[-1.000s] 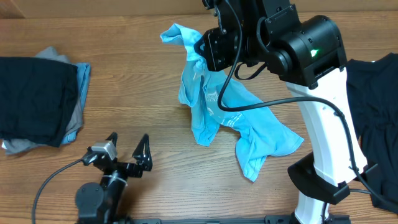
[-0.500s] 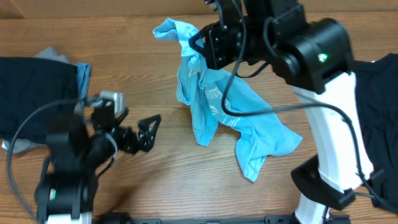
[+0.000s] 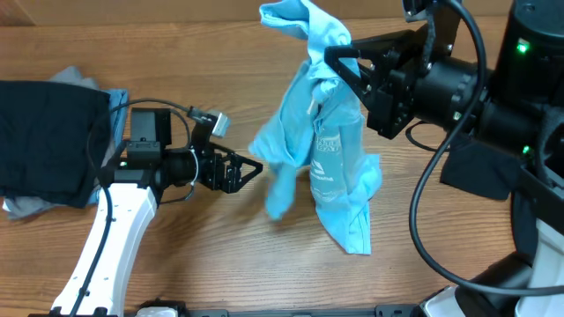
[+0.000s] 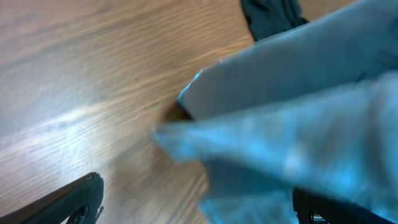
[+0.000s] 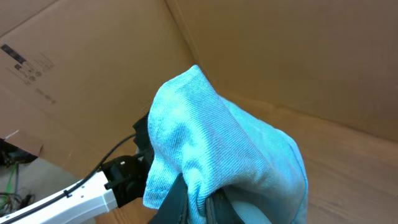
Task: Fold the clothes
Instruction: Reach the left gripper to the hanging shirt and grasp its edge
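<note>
A light sky-blue T-shirt [image 3: 328, 150] hangs in a long bunch from my right gripper [image 3: 338, 62], which is shut on its upper folds. Its lower end [image 3: 351, 231] rests on the wooden table. In the right wrist view the cloth [image 5: 205, 137] bulges over the pinching right gripper [image 5: 202, 204]. My left gripper [image 3: 243, 169] is open and points right, just short of the shirt's dangling left flap [image 3: 275, 180]. The left wrist view is blurred. There the blue cloth [image 4: 292, 118] fills the right side and reaches in between the wide-apart fingers [image 4: 79, 198] of the left gripper [image 4: 199, 210].
A pile of folded clothes [image 3: 48, 141], black on top with grey and blue edges, lies at the table's left. A black garment [image 3: 480, 167] lies at the right under my right arm, and also shows as the black garment [image 4: 273, 15]. A cardboard wall [image 5: 280, 50] stands behind the table.
My right gripper has lifted the blue shirt higher and moved it right, so it now hangs long. My left arm has swung up and right, close to the shirt's left flap.
</note>
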